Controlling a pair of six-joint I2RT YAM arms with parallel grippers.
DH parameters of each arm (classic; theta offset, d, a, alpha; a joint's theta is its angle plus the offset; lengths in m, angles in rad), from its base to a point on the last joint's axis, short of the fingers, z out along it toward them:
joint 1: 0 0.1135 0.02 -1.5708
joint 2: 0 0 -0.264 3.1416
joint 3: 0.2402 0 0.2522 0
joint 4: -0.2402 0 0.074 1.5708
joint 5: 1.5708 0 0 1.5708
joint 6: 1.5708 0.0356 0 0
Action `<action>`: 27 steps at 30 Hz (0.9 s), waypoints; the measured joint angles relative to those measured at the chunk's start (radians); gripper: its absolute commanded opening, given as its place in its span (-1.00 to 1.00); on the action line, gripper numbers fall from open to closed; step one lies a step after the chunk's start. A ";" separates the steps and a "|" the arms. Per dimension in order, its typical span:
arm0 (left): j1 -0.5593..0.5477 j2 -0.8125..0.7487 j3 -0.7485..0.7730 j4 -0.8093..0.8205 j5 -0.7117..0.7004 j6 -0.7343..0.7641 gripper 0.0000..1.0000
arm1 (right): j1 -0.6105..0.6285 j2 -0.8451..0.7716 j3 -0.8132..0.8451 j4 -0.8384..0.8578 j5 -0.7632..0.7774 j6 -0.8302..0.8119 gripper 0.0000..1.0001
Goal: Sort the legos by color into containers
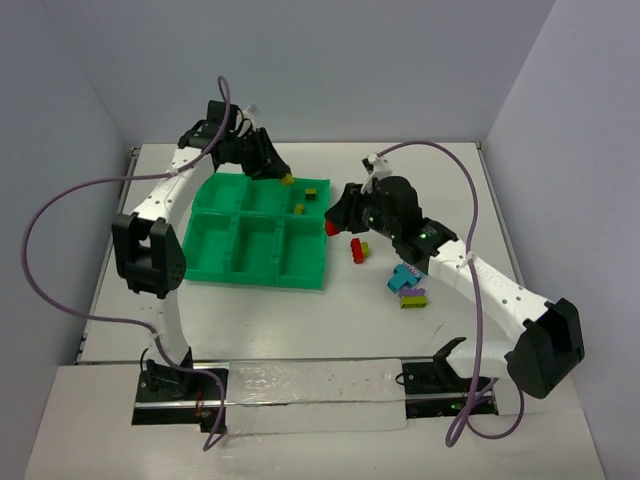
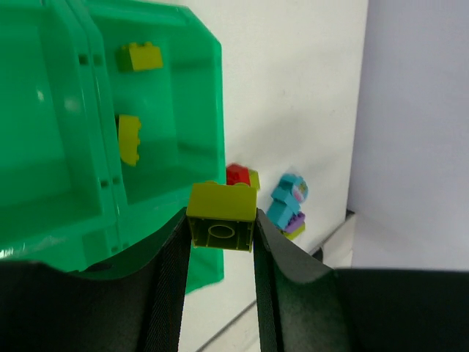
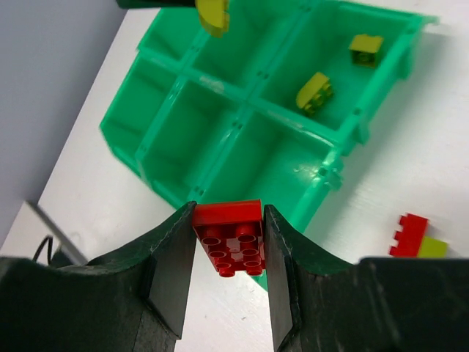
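Note:
The green tray (image 1: pixel 215 250) has six compartments. Two yellow-green legos (image 1: pixel 311 193) (image 1: pixel 299 208) lie in its back right one. Above the tray's far rim, my left gripper (image 1: pixel 283 178) is shut on a yellow-green lego (image 2: pixel 222 215). Just off the tray's right wall, my right gripper (image 1: pixel 332 226) is shut on a red lego (image 3: pixel 231 235), studs facing the camera. In the right wrist view the tray (image 3: pixel 220 88) lies beyond the fingers, with the left gripper's lego (image 3: pixel 213 15) at the top.
Loose legos lie on the white table right of the tray: a red and yellow-green pair (image 1: pixel 357 248), a cyan one (image 1: pixel 402 278), and a purple and yellow-green stack (image 1: pixel 413 298). Walls close in behind and on both sides.

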 measured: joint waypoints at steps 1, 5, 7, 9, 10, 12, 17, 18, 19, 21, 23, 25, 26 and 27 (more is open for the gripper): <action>-0.011 0.028 0.030 -0.001 -0.017 0.000 -0.99 | 0.000 -0.009 0.003 -0.015 0.026 0.004 -1.00; -0.058 0.142 0.159 -0.019 -0.100 -0.001 -1.00 | 0.000 -0.063 0.001 -0.090 0.144 0.010 -1.00; -0.083 0.199 0.224 -0.018 -0.143 -0.003 -1.00 | 0.000 -0.106 -0.008 -0.117 0.200 0.011 -1.00; -0.103 0.244 0.261 -0.012 -0.181 -0.005 -0.99 | 0.000 -0.153 -0.016 -0.145 0.247 0.012 -1.00; -0.110 0.260 0.266 -0.012 -0.196 -0.007 -0.98 | 0.000 -0.173 -0.019 -0.155 0.265 0.013 -1.00; -0.120 0.286 0.267 -0.013 -0.223 -0.013 -0.77 | 0.000 -0.207 -0.024 -0.171 0.294 0.018 -1.00; -0.124 0.324 0.267 -0.017 -0.264 -0.015 0.28 | 0.000 -0.235 -0.043 -0.192 0.326 0.035 -1.00; -0.124 0.325 0.267 -0.018 -0.272 -0.014 0.42 | 0.000 -0.234 -0.049 -0.197 0.328 0.037 -1.00; -0.125 0.324 0.267 -0.018 -0.280 -0.012 0.53 | 0.000 -0.231 -0.052 -0.202 0.328 0.039 -1.00; -0.128 0.323 0.267 -0.018 -0.292 -0.003 0.71 | 0.000 -0.221 -0.055 -0.209 0.323 0.040 -1.00; -0.133 0.322 0.267 -0.026 -0.304 0.001 0.86 | 0.000 -0.202 -0.050 -0.214 0.313 0.040 -1.00; -0.138 0.318 0.269 -0.044 -0.314 0.010 0.88 | 0.000 -0.168 -0.030 -0.216 0.295 0.040 -1.00; -0.140 0.313 0.269 -0.053 -0.320 0.011 0.88 | 0.000 -0.148 -0.016 -0.214 0.285 0.039 -1.00; -0.142 0.303 0.271 -0.067 -0.327 0.016 0.88 | 0.002 -0.129 -0.004 -0.214 0.274 0.040 -1.00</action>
